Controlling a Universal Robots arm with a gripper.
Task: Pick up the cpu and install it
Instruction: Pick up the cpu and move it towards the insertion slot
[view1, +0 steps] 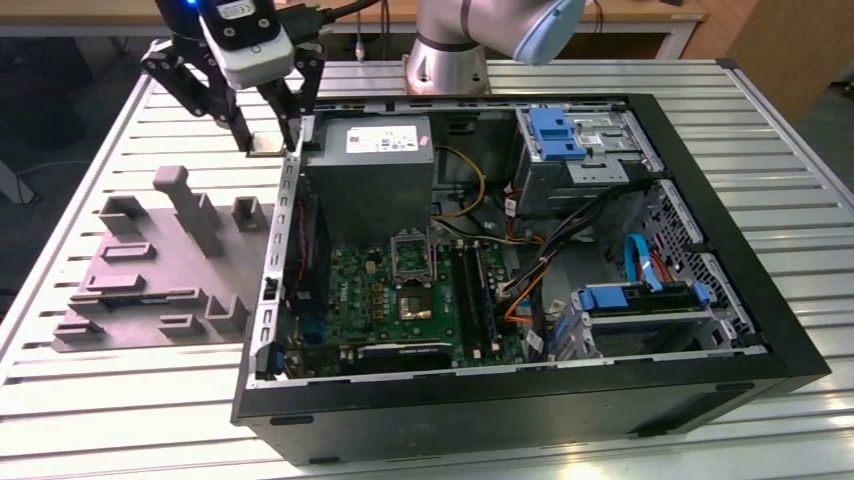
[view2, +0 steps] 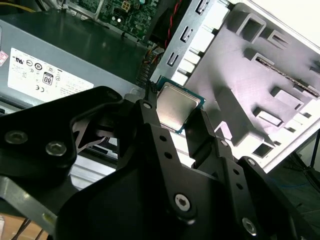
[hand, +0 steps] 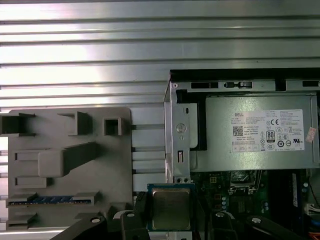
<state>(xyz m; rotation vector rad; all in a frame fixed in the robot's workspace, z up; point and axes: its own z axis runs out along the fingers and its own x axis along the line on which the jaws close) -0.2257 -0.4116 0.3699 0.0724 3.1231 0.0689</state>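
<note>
The cpu, a small flat square with a silvery top and blue-green rim, is pinched at its edges between the black fingers of my gripper. It hangs level above the slatted table, between the grey plastic fixture and the open computer case's wall on the exterior view's left. Further into the case, the metal-framed socket lies on the green board.
The grey power supply sits close beside the gripper inside the case. Cables, a blue-tabbed drive cage and a drive bay fill the case's other side. The arm's base stands behind.
</note>
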